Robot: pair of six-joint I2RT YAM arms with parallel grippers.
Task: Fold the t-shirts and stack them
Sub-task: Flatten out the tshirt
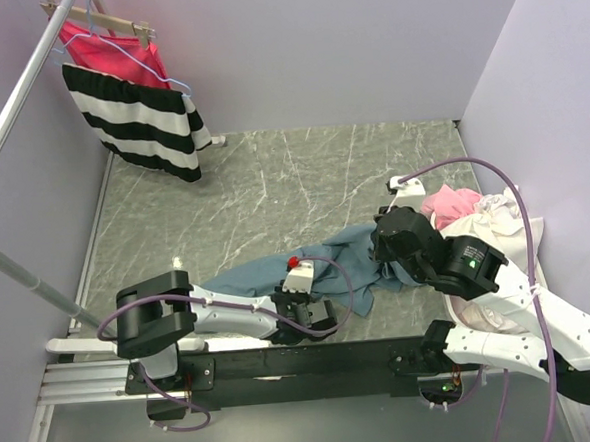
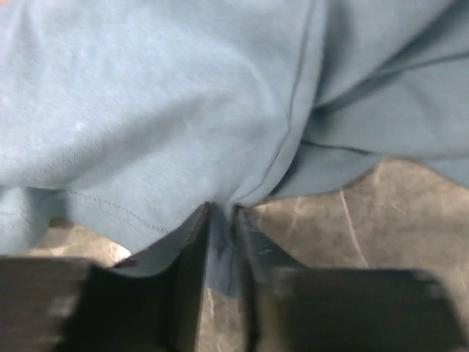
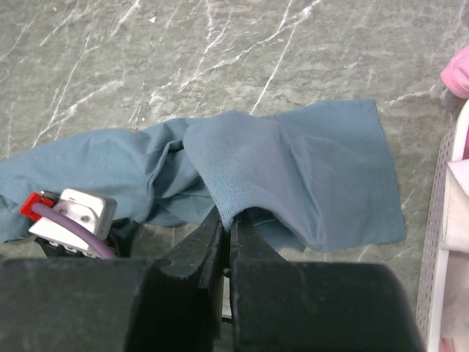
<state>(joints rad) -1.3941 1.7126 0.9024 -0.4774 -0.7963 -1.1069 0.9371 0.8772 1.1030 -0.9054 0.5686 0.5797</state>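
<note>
A crumpled slate-blue t-shirt [image 1: 347,253] lies near the front of the grey marble table [image 1: 273,182]. At its near left hem my left gripper [image 1: 324,319] is down low. In the left wrist view the shirt [image 2: 183,110] fills the frame, and the left gripper [image 2: 221,220] has a fold of the hem pinched between its narrow jaws. My right gripper [image 1: 383,274] is at the shirt's right side. In the right wrist view the right gripper [image 3: 229,220] is shut on a raised ridge of the shirt [image 3: 308,169].
A black-and-white striped garment [image 1: 144,120] and a red-pink one [image 1: 114,52] hang from a rail [image 1: 17,98] at the back left. A white perforated basket [image 3: 440,220] with pink and pale clothes [image 1: 475,215] stands at the right. Purple walls close in the table.
</note>
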